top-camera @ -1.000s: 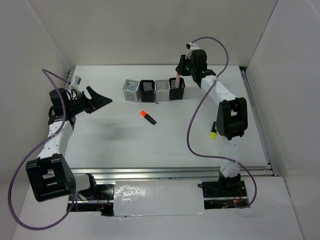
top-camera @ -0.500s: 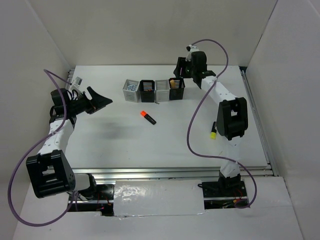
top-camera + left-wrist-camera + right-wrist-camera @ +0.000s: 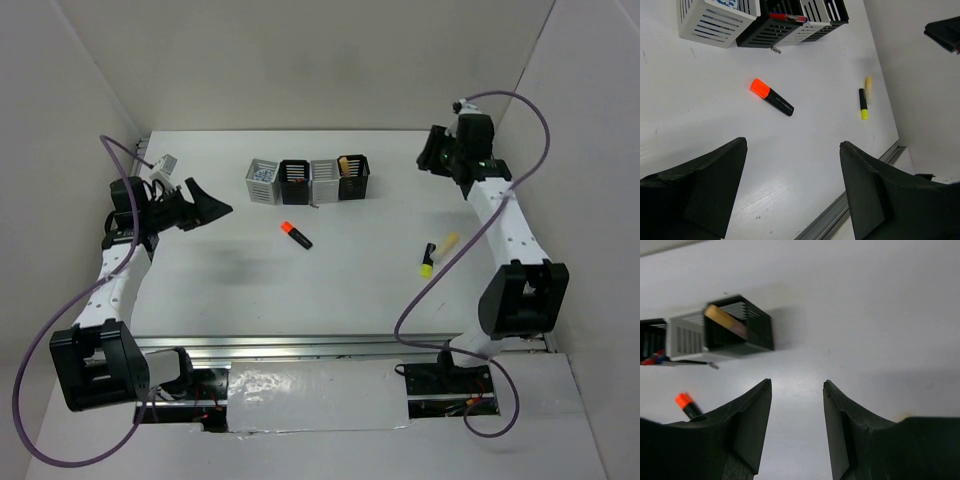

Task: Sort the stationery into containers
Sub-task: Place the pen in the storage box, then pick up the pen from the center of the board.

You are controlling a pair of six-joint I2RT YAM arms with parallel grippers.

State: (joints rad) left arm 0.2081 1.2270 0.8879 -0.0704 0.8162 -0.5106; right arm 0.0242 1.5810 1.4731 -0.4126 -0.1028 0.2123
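The containers [image 3: 308, 181] are a row of four slatted cups, grey and black, at the back middle. A peach marker [image 3: 350, 163] leans in the rightmost black cup, also in the right wrist view [image 3: 724, 321]. An orange-black highlighter [image 3: 296, 235] lies in front of the row. A yellow-black highlighter [image 3: 427, 260] lies at the right, with a pale yellow piece [image 3: 447, 241] touching it. A red pen [image 3: 787, 17] lies in a black cup. My left gripper [image 3: 212, 203] is open and empty at the left. My right gripper [image 3: 426, 158] is open and empty at the back right.
White walls stand close on the left, back and right. A metal rail [image 3: 300, 345] runs along the table's near edge. Purple cables loop off both arms. The leftmost grey cup [image 3: 262, 180] holds small blue-marked items.
The peach marker went from my right gripper into the rightmost black cup. My right arm then swung away to the right, uncovering the pale yellow piece. My left gripper shifted slightly right.
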